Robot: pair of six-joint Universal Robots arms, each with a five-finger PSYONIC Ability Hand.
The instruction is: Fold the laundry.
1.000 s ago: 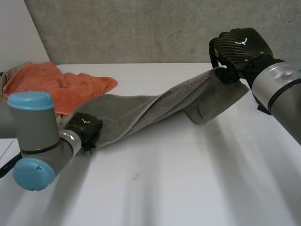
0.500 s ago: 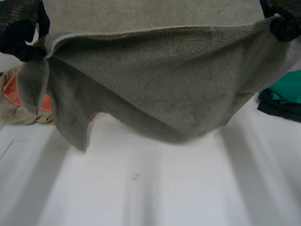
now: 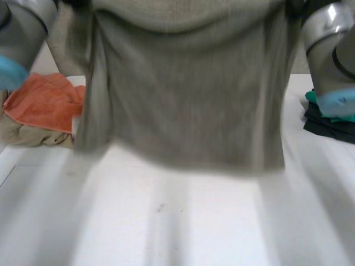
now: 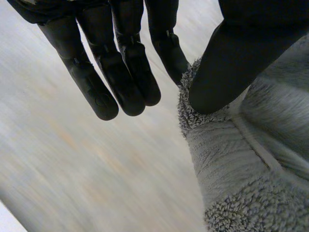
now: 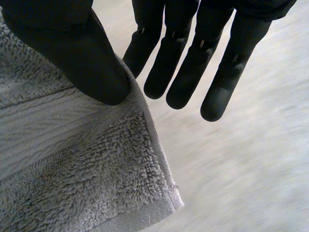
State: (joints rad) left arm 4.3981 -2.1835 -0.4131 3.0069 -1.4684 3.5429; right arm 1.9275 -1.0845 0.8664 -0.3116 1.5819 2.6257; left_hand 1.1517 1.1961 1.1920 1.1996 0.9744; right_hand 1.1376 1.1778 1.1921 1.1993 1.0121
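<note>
The grey towel (image 3: 188,94) hangs spread above the white table (image 3: 183,227), stretched between the left arm (image 3: 22,27) and the right arm (image 3: 327,33), with its lower edge clear of the tabletop. In the left wrist view the left hand (image 4: 236,53) pinches the towel (image 4: 251,159) near a corner of its upper edge, thumb pressed against 1 finger, the other fingers (image 4: 99,96) straight and free. In the right wrist view the right hand (image 5: 72,48) pinches the towel (image 5: 72,164) in the same way at the other upper corner. On the far left of the table an orange cloth (image 3: 47,102) lies on a beige cloth (image 3: 28,133). On the far right a green cloth (image 3: 345,117) rests on a dark cloth (image 3: 330,128)
</note>
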